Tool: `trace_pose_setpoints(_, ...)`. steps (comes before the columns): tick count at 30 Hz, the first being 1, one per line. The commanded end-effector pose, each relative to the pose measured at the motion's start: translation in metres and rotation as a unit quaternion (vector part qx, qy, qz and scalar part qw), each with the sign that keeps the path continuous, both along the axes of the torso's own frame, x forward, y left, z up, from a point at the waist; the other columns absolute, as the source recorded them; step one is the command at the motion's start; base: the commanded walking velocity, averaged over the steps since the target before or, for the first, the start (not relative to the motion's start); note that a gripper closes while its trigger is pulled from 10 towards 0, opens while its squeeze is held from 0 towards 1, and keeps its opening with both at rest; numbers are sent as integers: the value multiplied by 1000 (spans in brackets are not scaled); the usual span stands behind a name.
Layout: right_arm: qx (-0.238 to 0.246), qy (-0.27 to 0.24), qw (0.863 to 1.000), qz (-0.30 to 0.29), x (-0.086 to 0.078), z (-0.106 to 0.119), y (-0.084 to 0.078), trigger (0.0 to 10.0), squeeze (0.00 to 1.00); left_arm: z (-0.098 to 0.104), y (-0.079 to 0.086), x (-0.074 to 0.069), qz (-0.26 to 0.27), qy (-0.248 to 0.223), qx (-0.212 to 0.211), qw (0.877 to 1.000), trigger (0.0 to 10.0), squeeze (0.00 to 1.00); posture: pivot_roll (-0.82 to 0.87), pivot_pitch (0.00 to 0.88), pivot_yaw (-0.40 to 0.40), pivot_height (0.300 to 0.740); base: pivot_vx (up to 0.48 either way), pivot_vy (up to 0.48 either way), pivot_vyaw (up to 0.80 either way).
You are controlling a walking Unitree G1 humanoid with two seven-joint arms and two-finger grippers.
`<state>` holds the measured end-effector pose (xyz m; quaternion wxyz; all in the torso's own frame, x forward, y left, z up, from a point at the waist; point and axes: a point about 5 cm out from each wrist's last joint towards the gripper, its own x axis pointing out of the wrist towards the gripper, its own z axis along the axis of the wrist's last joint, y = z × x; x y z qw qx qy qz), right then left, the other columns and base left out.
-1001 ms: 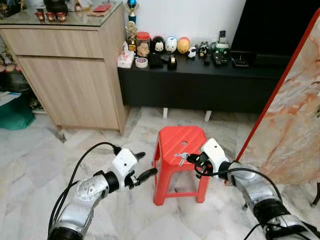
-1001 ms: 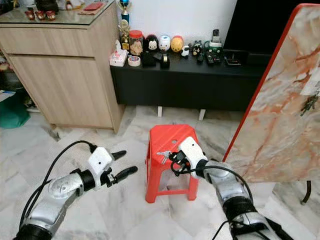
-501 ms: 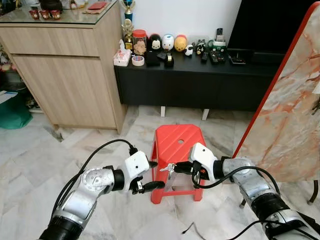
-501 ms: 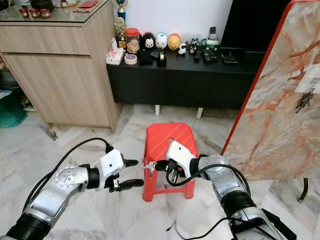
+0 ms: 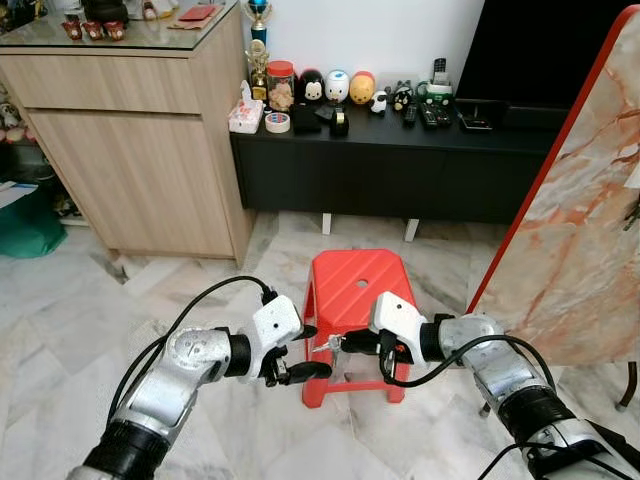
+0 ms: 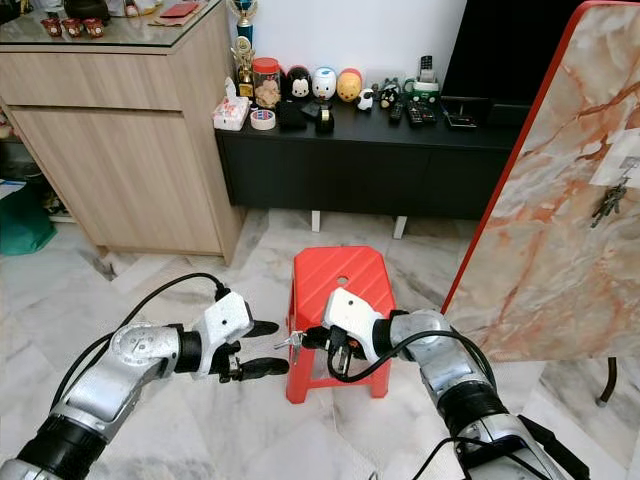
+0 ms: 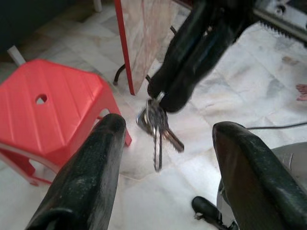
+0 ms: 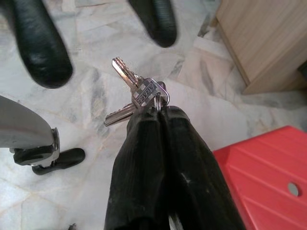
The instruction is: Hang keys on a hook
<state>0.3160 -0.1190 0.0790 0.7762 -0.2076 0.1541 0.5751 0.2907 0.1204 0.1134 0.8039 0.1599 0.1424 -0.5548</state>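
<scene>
Our left pincer (image 5: 308,350) gapes wide just left of the keys (image 7: 156,125), which dangle loose, light and slippery from our right pincer (image 8: 160,111), pinched at the ring, before the red stool (image 5: 355,285).

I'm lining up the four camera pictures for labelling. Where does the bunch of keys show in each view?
Left eye view: keys at the right hand's tip, in front of the red stool.
Right eye view: low centre, between both hands.
Left wrist view: centre, dangling between the left hand's open fingers.
Right wrist view: centre, pinched above the shut fingers.
Shared landmark: the red stool.
</scene>
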Motion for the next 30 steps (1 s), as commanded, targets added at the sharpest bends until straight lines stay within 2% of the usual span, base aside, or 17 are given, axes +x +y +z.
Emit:
trace_pose_setpoints(1, -5, -22, 1000, 16, 4, 9, 5, 10000, 0, -2, 1, 2, 1, 20, 0, 1000, 10000, 0, 100, 0, -81, 740, 0, 0, 0)
trace_pose_setpoints(7, -5, -36, 999, 13, 6, 11, 7, 10000, 0, -8, 9, 7, 20, 51, 32, 998, 10000, 0, 96, 0, -75, 740, 0, 0, 0)
trace_pose_setpoints(17, -10, -45, 999, 12, 8, 13, 9, 10000, 0, -13, 10, 4, 32, 81, 30, 996, 10000, 0, 96, 0, -73, 740, 0, 0, 0)
trace_pose_setpoints(18, -11, -45, 999, 13, 7, 12, 9, 10000, 0, -13, 9, 4, 34, 86, 25, 995, 8118, 0, 96, 0, -73, 740, 0, 0, 0)
trace_pose_setpoints(20, -11, -45, 999, 13, 7, 12, 9, 10000, 0, -13, 9, 4, 33, 87, 26, 995, 8118, 0, 96, 0, -73, 740, 0, 0, 0)
trace_pose_setpoints(21, -11, -45, 999, 13, 7, 12, 9, 10000, 0, -12, 9, 4, 33, 86, 30, 995, 6667, 0, 99, 0, -76, 740, 0, 0, 0)
trace_pose_setpoints(22, -11, -45, 999, 13, 7, 12, 9, 10000, 0, -12, 8, 4, 32, 90, 27, 995, 6510, 0, 99, 0, -76, 740, 0, 0, 0)
trace_pose_setpoints(24, -11, -45, 999, 13, 7, 12, 9, 10000, 0, -12, 8, 4, 31, 91, 24, 995, 6510, 0, 99, 0, -76, 740, 0, 0, 0)
trace_pose_setpoints(25, -11, -44, 999, 15, 6, 11, 9, 10000, 0, -10, 7, 4, 32, 93, 18, 995, 7294, 0, 99, 0, -76, 740, 0, 0, 0)
trace_pose_setpoints(28, -12, -42, 999, 18, 5, 10, 9, 10000, 0, -9, 5, 4, 30, 94, 16, 995, 7490, 0, 97, 0, -76, 740, 0, 0, 0)
trace_pose_setpoints(29, -12, -41, 999, 19, 5, 10, 9, 10000, 0, -8, 4, 5, 33, 98, 10, 995, 8000, 0, 97, 0, -76, 740, 0, 0, 0)
trace_pose_setpoints(30, -12, -40, 999, 19, 4, 9, 9, 10000, 0, -8, 3, 5, 36, 100, 5, 994, 8000, 0, 97, 0, -76, 740, 0, 0, 0)
